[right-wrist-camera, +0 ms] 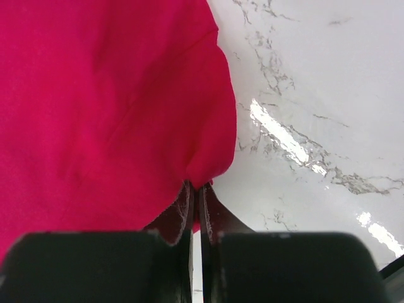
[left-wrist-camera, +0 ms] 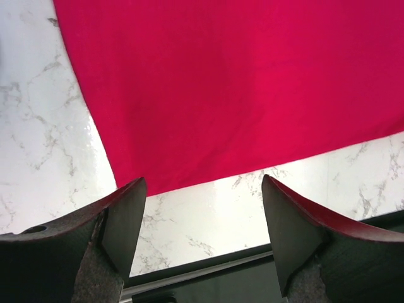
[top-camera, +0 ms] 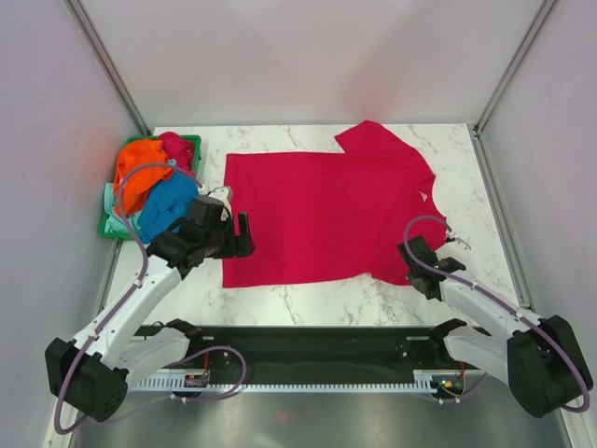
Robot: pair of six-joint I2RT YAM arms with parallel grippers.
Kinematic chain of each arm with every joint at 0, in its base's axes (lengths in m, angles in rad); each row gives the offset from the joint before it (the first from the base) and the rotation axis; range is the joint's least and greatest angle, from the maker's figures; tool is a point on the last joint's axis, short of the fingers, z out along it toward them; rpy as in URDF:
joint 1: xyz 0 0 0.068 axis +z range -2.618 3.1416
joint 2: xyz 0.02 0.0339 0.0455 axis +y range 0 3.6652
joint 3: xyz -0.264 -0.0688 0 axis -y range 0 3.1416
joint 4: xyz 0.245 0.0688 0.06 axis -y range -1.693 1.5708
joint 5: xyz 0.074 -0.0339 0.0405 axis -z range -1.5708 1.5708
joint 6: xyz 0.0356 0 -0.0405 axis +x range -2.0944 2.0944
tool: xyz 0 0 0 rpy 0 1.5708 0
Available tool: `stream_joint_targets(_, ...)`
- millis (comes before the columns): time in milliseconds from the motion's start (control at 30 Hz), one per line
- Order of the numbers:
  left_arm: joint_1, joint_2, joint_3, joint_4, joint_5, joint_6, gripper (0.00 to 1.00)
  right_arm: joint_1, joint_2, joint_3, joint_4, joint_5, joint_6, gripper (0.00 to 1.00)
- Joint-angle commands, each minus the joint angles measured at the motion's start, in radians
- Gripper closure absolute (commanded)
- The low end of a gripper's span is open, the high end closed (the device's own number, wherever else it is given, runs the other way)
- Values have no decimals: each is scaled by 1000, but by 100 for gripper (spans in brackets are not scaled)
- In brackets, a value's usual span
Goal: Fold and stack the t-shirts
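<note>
While the left gripper (left-wrist-camera: 203, 183) hovers wide open over the near corner of the magenta-red t-shirt (top-camera: 322, 210) (spread flat on the table (top-camera: 308, 299)), the right gripper (right-wrist-camera: 196, 192) pinches its edge.

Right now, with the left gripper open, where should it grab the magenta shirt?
Probably its near-left hem corner, coming from the near side: the magenta shirt lies flat, that corner sits exposed on the table, and the right gripper pinches the near-right corner.
</note>
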Motion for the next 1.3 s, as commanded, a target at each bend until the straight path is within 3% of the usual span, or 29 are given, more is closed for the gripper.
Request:
stream_joint_targets(0,-2,-20,-2,1,-103,-25,19,-3,-32,-8,20,8,-37,95)
stream_joint_targets(133,-34,-9,10,-118,-204,-111,18,-3,-88,23,-3,-19,-80,98)
stream_joint_targets(267,-131,18,-7,-188,-254,-288,17,-5,-191,70,-54,10,-135,99)
stream_joint_targets(567,-143,18,-252,-90,-198,-589,24,-5,-231,126,-46,-54,-281,99)
stream_joint_targets(1033,-142,-11,-327,-21,-396,-660,28,-5,-263,83,24,-189,-347,100)
stream_joint_targets(1267,-142,123,-326,30,-430,-639,27,-5,-277,84,24,-178,-346,100)
